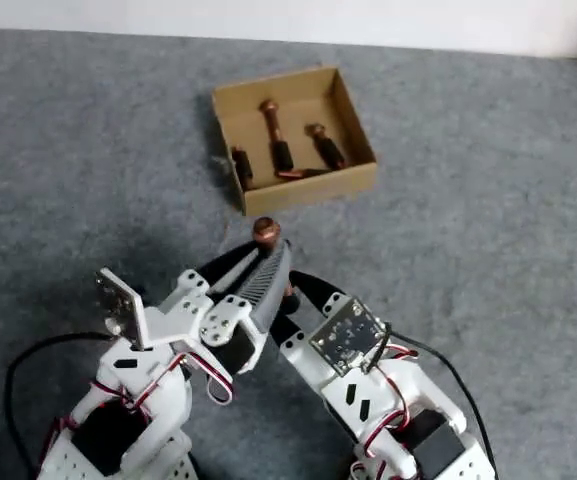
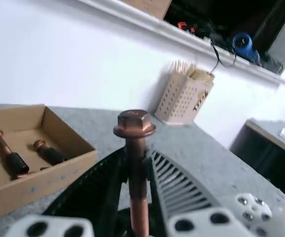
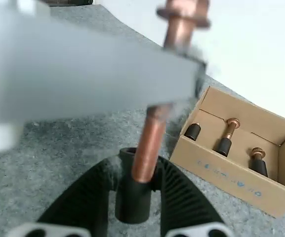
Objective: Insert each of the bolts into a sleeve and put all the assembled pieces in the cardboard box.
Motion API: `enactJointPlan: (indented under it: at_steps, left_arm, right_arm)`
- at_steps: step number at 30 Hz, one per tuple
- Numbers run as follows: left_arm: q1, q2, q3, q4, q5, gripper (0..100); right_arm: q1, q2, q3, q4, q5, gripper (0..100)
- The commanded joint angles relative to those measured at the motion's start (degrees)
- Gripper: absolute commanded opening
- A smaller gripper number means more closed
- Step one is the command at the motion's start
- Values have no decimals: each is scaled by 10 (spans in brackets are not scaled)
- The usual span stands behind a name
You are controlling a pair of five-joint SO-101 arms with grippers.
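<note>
My left gripper (image 2: 132, 192) is shut on a copper bolt (image 2: 135, 163), held upright with its hex head (image 1: 266, 231) up. The bolt's lower end (image 3: 149, 148) enters a black sleeve (image 3: 132, 197), on which my right gripper (image 3: 132, 202) is shut. In the high view the two grippers meet just in front of the cardboard box (image 1: 353, 185), left gripper (image 1: 263, 275) beside right gripper (image 1: 290, 300). Inside the box lie four assembled pieces: one at the left (image 1: 241, 165), one in the middle (image 1: 276, 135), one at the right (image 1: 325, 145), one along the near side.
Grey carpet (image 1: 488, 200) covers the table on all sides of the box. A white perforated holder full of thin sticks (image 2: 186, 94) stands by the white wall. Red and black cables (image 1: 218, 385) run along both arms.
</note>
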Motion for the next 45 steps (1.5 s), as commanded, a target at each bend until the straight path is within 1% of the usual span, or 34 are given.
enactJointPlan:
  at_steps: [1, 4, 6, 10, 13, 14, 21, 25, 27, 30, 37, 42, 45]
  left_arm:
    - [3, -9, 5, -9, -1, 6]
    - [2, -9, 0, -12, 1, 6]
    - [-2, -9, -7, -38, 2, 6]
    - [-45, -9, 0, -103, 4, 6]
    - [-70, -9, 22, -118, 47, 6]
    - [-72, -7, 28, -119, 55, 6]
    - [-68, -7, 79, -120, 59, 6]
    - [-23, -7, 101, -120, 59, 6]
    - [-12, -8, 106, -120, 58, 6]
    - [-13, -8, 95, -121, 59, 6]
    - [-16, -8, 17, -121, 55, 6]
    - [-67, -7, -3, -121, 59, 6]
    - [-71, -8, -3, -120, 60, 6]
  right_arm:
    - [29, -4, -8, -17, -5, 5]
    - [31, -4, -8, -17, -6, 5]
    - [29, -4, -8, -17, -6, 5]
    - [29, -4, -8, -17, -7, 5]
    - [29, -4, -8, -17, -7, 5]
    - [29, -4, -8, -17, -7, 5]
    - [29, -4, -8, -17, -7, 5]
    - [33, -4, -8, -17, -5, 5]
    - [34, -4, -8, -17, -5, 5]
    - [34, -4, -8, -17, -4, 5]
    - [34, -4, -5, -18, -4, 5]
    - [34, -4, -5, -18, -4, 5]
    - [34, -4, -5, -18, -4, 5]
